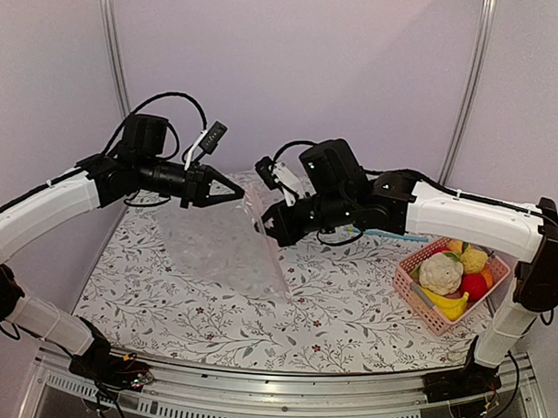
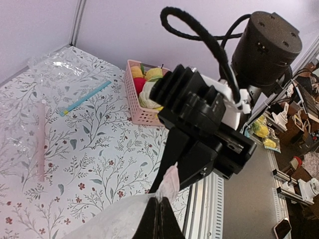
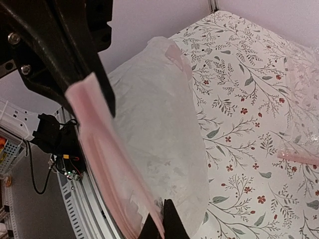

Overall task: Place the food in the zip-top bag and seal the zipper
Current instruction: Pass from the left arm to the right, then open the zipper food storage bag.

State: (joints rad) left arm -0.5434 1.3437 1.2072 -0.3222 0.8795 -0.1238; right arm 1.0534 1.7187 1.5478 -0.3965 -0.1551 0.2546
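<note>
Top external view: 1 zip-top bag [image 1: 224, 248], crinkly and transparent, hangs between 2 grippers above the table's [image 1: 330, 312] floral cloth, left of centre, and drapes down toward it. The left gripper [image 1: 232, 194] is pinched tight on 1 top corner. The right gripper [image 1: 264, 227] is clamped partway along the mouth edge. In the right wrist view the zipper [image 3: 107, 164] is a thin, flat, faintly pink strip along the mouth edge, and the film below it looks milky and wrinkled. The food sits well apart at near right in 1 pink lattice plastic basket [image 1: 413, 296]: 1 knobbly white cauliflower [image 1: 440, 270], 1 curved yellow banana [image 1: 445, 305], 1 smooth red fruit [image 1: 475, 286] and 1 bumpy lemon [image 1: 474, 260], with others partly hidden.
</note>
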